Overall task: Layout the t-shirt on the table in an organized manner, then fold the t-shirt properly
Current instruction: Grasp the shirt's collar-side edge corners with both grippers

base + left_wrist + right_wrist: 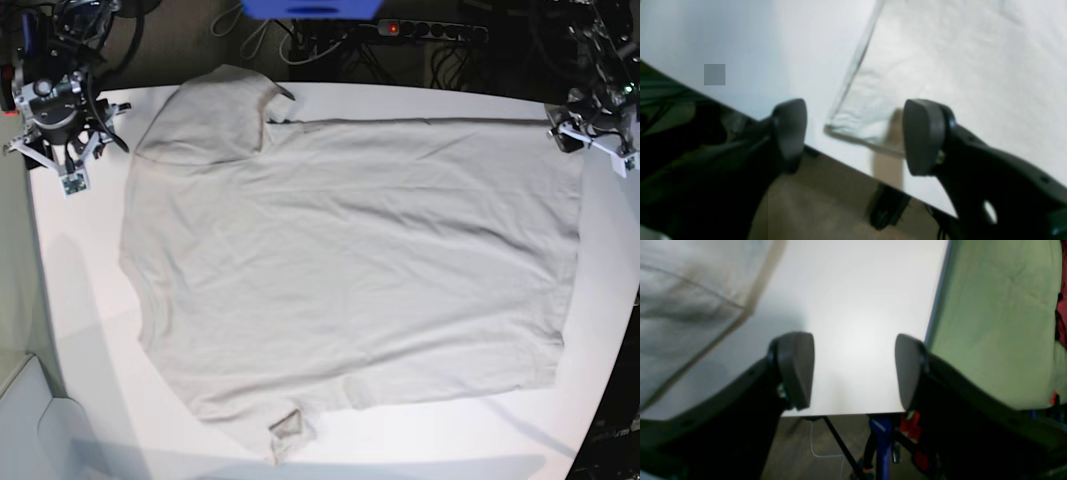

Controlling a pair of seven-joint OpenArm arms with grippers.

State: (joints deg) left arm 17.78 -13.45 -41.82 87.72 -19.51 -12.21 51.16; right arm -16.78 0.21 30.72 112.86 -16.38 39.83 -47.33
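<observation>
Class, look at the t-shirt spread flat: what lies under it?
The t-shirt lies on the white table, whose bare surface shows around it. Whatever else might sit beneath the cloth is covered.

t-shirt [350, 260] covering most of table [80, 330], bare margins at sides

text: none legible | labels: none | numbers: none

Your left pincer [855, 136] has matte dark grey rounded pads on black fingers [1000, 173] pierced with holes. The right pincer [854, 370] matches. From the base view, both wrists show white brackets with small square markers.
</observation>
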